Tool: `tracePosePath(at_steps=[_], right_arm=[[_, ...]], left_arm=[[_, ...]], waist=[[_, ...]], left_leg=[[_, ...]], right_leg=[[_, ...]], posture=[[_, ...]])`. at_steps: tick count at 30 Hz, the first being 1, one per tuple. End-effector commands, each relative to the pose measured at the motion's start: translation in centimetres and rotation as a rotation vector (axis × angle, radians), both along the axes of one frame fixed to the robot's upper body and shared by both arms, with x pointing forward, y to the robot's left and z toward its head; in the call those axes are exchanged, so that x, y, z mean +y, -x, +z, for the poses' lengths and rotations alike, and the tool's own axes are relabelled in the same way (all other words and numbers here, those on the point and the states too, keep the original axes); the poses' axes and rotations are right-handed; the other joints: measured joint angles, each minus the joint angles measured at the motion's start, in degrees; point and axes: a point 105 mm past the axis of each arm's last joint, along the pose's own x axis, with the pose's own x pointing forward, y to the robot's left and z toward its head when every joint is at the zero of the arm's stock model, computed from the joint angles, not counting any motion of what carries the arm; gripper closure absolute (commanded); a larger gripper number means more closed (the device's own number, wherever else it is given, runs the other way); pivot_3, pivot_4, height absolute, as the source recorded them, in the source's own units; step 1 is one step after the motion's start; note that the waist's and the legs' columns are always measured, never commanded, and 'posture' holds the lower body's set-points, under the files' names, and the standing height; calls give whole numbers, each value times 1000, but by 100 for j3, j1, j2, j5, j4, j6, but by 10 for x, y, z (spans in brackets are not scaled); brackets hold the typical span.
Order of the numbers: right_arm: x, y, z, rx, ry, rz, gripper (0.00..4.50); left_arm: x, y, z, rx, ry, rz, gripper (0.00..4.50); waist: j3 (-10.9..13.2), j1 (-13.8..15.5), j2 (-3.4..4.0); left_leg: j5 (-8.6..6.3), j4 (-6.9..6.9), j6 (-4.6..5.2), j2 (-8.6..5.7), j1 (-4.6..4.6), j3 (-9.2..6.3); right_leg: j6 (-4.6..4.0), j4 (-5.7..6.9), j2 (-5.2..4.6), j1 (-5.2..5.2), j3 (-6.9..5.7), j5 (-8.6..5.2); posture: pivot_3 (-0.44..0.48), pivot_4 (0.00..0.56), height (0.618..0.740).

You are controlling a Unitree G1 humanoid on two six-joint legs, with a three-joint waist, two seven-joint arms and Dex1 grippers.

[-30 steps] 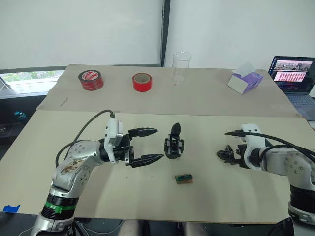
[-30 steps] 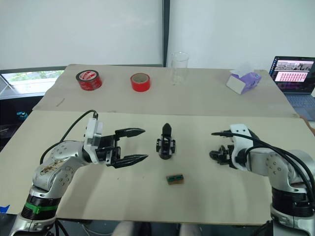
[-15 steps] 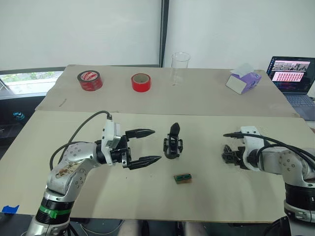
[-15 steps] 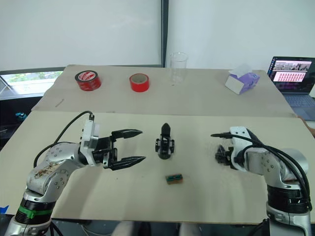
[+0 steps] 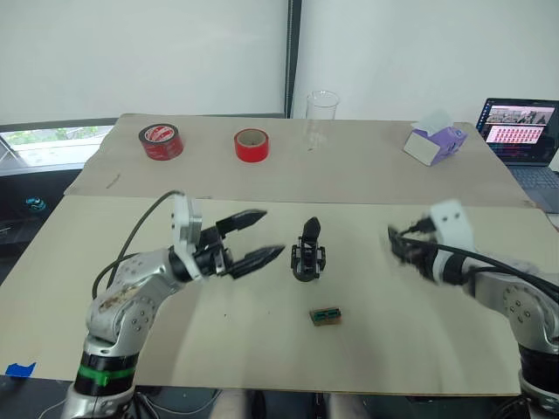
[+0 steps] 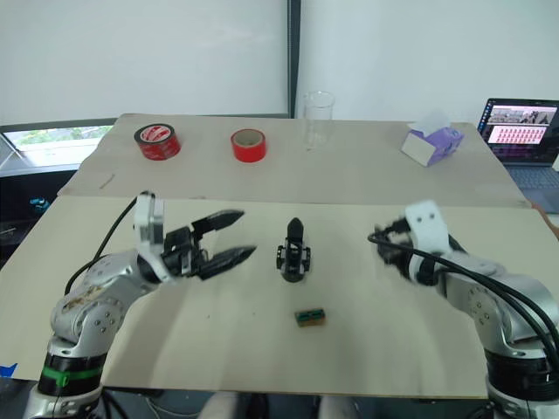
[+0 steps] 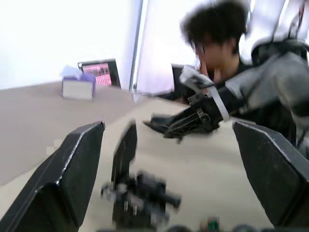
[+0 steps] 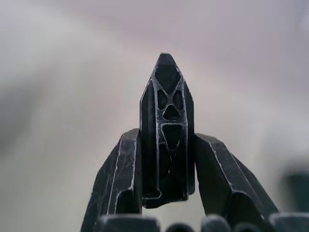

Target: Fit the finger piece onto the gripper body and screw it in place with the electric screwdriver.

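The gripper body (image 5: 307, 253) stands upright mid-table, one pointed finger rising from its blocky base; it is also in the left wrist view (image 7: 137, 193). My left gripper (image 5: 269, 234) hovers just left of it, open and empty, its tips pointing at it. My right gripper (image 5: 397, 244) is raised above the table to the right of the body. Between its pads, the right wrist view shows the finger piece (image 8: 166, 130), a black webbed claw with its tip pointing away from the wrist. The right gripper (image 8: 166, 142) is shut on it. The electric screwdriver is out of view.
A small green-brown block (image 5: 326, 316) lies in front of the gripper body. At the back are two red tape rolls (image 5: 162, 141), (image 5: 251, 145), a clear cup (image 5: 322, 119), a tissue box (image 5: 434, 144) and a laptop (image 5: 520, 127). A person (image 7: 217, 29) sits beyond the table.
My right gripper has shut on the finger piece and lifted from the table surface. My left gripper rose a little and tilted, staying open.
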Motion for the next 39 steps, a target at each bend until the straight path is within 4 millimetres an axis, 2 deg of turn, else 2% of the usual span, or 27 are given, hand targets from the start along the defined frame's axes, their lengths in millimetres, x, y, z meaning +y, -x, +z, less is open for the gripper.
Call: tracePosePath(at_steps=[1,5,9,15,21,24,28,31,32,36,38,39], right_arm=[[50,12,56,-422,101,186,3355],[78,19,68,-585,136,262,3355],[100,27,72,-667,156,341,3355],[110,29,69,-694,178,389,3355],[110,28,64,-682,183,395,3355],[108,27,62,-671,181,386,3355],[106,25,60,-660,180,375,3355],[105,23,60,-659,180,366,3355],[105,23,60,-659,182,363,3355],[99,24,66,-634,99,363,3355],[92,25,72,-620,91,379,2323],[87,26,76,-610,79,391,1950]], left_arm=[[-16,-14,24,80,132,35,0],[-34,-25,39,118,212,40,0],[-47,-35,46,171,274,47,0],[-60,-37,49,197,298,16,0],[-65,-32,53,179,329,-16,0],[-62,-29,55,162,349,-19,894],[-59,-29,57,146,373,-11,2678],[-59,-27,56,151,376,-16,4202],[-59,-26,56,149,380,-21,4500],[-57,-26,60,150,425,-28,4500],[-53,-28,62,162,457,-28,4500],[-51,-29,62,166,468,-34,4500]], waist=[[7,-1,-13],[10,-4,-19],[12,8,-22],[12,1,-22],[12,0,-23],[12,-1,-22],[12,1,-22],[12,2,-23],[12,1,-22],[13,2,-23],[13,12,-24],[14,10,-24]], left_leg=[[18,0,-31,0,0,-1],[26,-2,-43,-4,2,1],[32,0,-45,-5,0,4],[33,0,-43,-5,1,3],[33,0,-44,-4,0,3],[33,0,-44,-4,1,3],[33,-1,-43,-4,0,2],[33,-1,-43,-4,0,2],[33,0,-43,-4,-1,2],[33,0,-43,-4,0,1],[33,0,-43,-4,0,0],[32,0,-42,-5,-3,-1]], right_leg=[[1,0,1,0,0,0],[2,1,4,2,2,0],[0,2,4,1,0,2],[-1,2,5,3,-1,2],[-4,2,7,3,-1,3],[-5,2,7,3,-1,3],[-6,1,7,2,-1,3],[-6,1,7,2,-1,3],[-6,1,7,2,-1,3],[-6,2,7,2,-1,3],[-7,1,6,3,-2,4],[-7,0,6,3,-2,4]], posture=[[0,150,740],[0,150,740],[0,150,740],[0,150,740],[0,150,740],[0,150,740],[0,150,740],[0,150,740],[0,150,740],[0,150,740],[0,150,740],[0,150,740]])
